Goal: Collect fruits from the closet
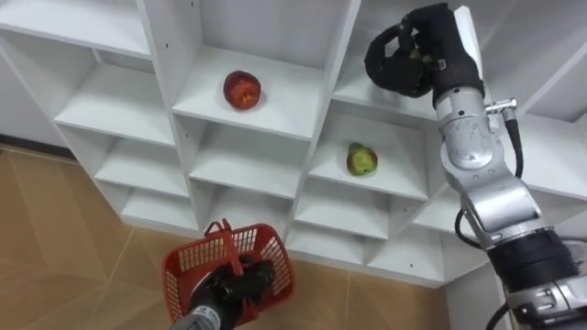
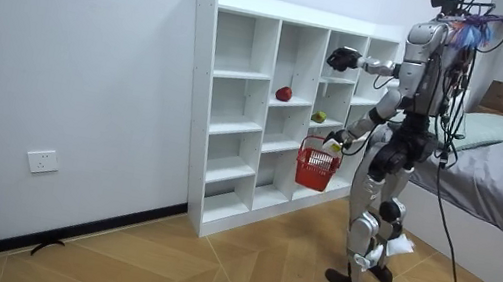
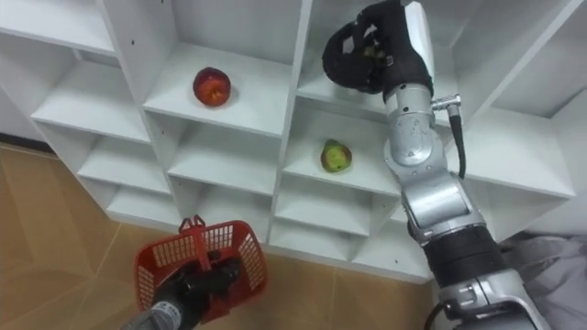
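The right robot hand (image 1: 445,46) is raised to an upper compartment of the white shelf unit (image 1: 167,55), its fingers clenched around a small greenish fruit (image 1: 418,57). A red basket (image 1: 186,263) is gripped by its handle in the left robot hand (image 1: 241,282), low before the shelves. A red apple (image 1: 242,90) is seen on one shelf, and a green-and-red fruit (image 1: 361,160) lies in the compartment below the raised hand.

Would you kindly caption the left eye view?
Right hand grips small greenish fruit at white shelves; left hand holds red plastic basket.
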